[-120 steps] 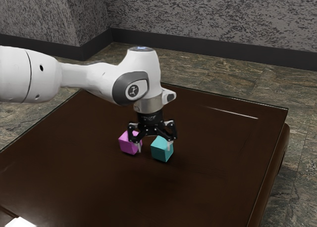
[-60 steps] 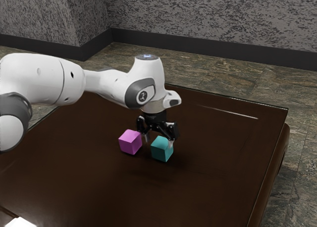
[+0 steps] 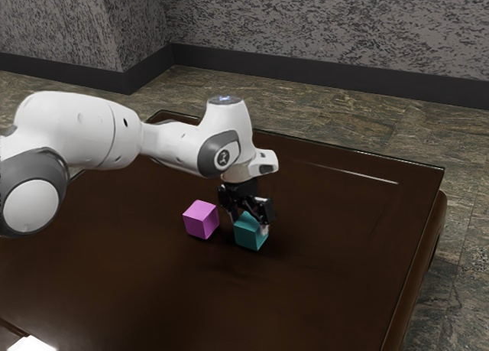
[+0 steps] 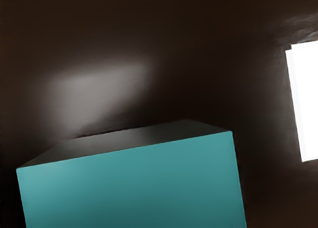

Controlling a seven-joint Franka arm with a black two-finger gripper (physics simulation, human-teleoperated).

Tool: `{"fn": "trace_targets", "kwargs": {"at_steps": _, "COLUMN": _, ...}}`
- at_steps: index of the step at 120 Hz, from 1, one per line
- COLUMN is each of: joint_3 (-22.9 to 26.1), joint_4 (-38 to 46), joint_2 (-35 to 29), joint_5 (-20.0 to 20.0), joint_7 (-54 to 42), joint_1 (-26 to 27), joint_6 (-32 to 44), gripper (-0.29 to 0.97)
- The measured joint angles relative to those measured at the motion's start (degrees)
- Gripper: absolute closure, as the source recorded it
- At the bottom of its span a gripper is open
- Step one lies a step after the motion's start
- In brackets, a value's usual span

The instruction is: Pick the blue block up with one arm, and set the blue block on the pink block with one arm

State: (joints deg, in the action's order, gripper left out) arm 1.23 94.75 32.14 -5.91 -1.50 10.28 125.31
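Note:
The blue block (image 3: 250, 235), a teal cube, rests on the dark table (image 3: 344, 213). Just to its left in the exterior view stands the pink block (image 3: 201, 219), with a small gap between them. My gripper (image 3: 249, 222) is lowered over the blue block, open, with one finger on each side of its top; I see no squeeze on it. The blue block (image 4: 134, 183) looms large right under my hand in the wrist view.
The table's raised rim (image 3: 428, 236) runs along the exterior view's right side, with stone floor beyond. A white object (image 3: 27, 343) lies at the near left corner. A bright white patch (image 4: 303, 104) lies on the table beside the blue block in the wrist view.
My hand has turned about its axis and dropped lower, from above both blocks to right around the blue block. Both blocks have stayed where they were.

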Motion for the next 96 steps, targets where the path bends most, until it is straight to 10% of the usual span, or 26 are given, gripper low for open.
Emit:
{"fn": "trace_targets", "kwargs": {"at_steps": 55, "joint_3": 0.31, "joint_4": -0.83, "joint_2": 2.76, "joint_5": -0.27, "joint_7": -4.23, "joint_1": 0.00, "joint_6": 0.48, "gripper": 0.00}}
{"fn": "trace_targets", "kwargs": {"at_steps": 96, "joint_3": -1.04, "joint_4": 2.14, "joint_2": -5.13, "joint_5": 1.10, "joint_7": -5.28, "joint_1": 0.83, "joint_6": 0.63, "gripper": 0.34}}
